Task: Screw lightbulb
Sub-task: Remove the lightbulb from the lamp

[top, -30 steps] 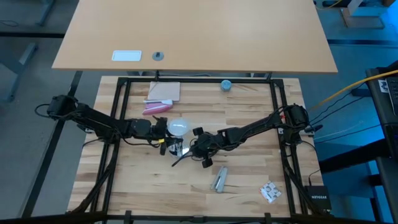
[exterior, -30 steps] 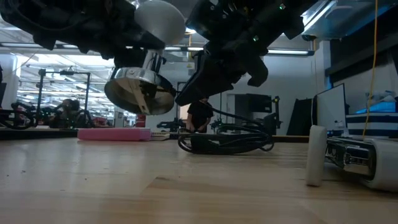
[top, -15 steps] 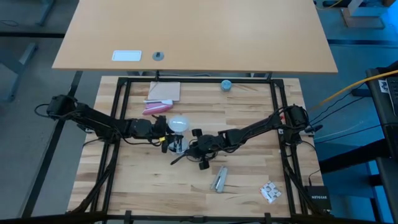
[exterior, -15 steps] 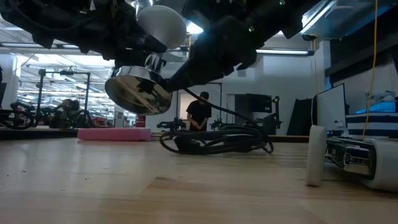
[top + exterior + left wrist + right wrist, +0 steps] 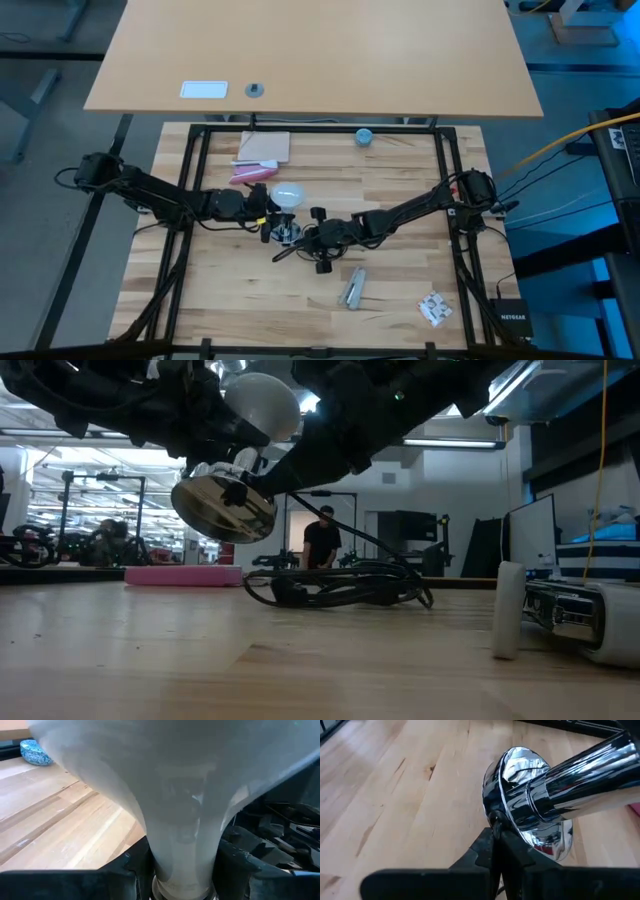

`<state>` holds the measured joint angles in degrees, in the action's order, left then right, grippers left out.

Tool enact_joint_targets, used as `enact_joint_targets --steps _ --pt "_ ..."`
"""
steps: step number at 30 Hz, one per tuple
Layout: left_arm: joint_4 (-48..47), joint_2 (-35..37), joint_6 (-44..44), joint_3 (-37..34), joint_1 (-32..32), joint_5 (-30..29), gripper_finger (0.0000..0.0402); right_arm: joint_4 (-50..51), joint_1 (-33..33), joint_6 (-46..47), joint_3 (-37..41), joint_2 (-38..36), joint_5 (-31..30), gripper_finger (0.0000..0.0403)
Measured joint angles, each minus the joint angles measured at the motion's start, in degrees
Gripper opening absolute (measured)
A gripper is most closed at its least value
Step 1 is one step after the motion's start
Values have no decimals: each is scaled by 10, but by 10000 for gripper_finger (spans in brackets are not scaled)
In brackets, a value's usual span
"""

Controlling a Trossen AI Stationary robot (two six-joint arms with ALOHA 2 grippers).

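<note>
The white frosted lightbulb (image 5: 287,194) is held clear of the table at its middle, with my left gripper (image 5: 265,213) shut on it. In the low view its globe (image 5: 262,405) is on top. Its neck meets the stem of a chrome lamp fitting, whose flared disc (image 5: 222,510) hangs tilted below. My right gripper (image 5: 298,237) comes from the right and is shut on that fitting's cord. A black cord (image 5: 340,585) trails from the fitting onto the table. My left gripper pinches the bulb's narrow neck (image 5: 182,862) between its two fingers (image 5: 127,870), below the cone. The fingers come nearly level from the table's left and lie across the neck. The bulb is lifted clear, globe uppermost and leaning toward the far edge. My right gripper pinches the black cord at the rim of the chrome disc (image 5: 492,817) between its shut fingers (image 5: 487,845). It comes from the table's right, slanting down. The fitting is lifted clear and tilted, its chrome tube (image 5: 585,765) running away from the disc.
A pink object (image 5: 250,172) and a tan pad (image 5: 265,147) lie behind the bulb, a small blue round object (image 5: 364,136) at the far edge. A metal tool (image 5: 353,288) and a small white packet (image 5: 434,308) lie near the front right. A person (image 5: 320,540) stands in the room beyond.
My right gripper has rolled at the wrist and shifted slightly left. The chrome disc has tipped further over. The bulb has moved a little toward the far edge. The black cord has slid along the table, leftward in the low view.
</note>
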<state>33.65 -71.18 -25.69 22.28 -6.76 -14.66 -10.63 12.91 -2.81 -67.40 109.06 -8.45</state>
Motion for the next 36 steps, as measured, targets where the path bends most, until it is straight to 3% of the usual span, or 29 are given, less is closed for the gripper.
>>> enact_joint_targets --steps 16,28,36 --pt "9 -1 1 -1 0 -4 148 -32 -1 -4 0 0 -10 27" --pt "-31 -4 35 -4 16 -32 148 -26 -2 -6 -4 -3 4 151" --pt "-12 -3 37 -3 15 -30 148 75 -2 -5 -3 -4 -26 170"
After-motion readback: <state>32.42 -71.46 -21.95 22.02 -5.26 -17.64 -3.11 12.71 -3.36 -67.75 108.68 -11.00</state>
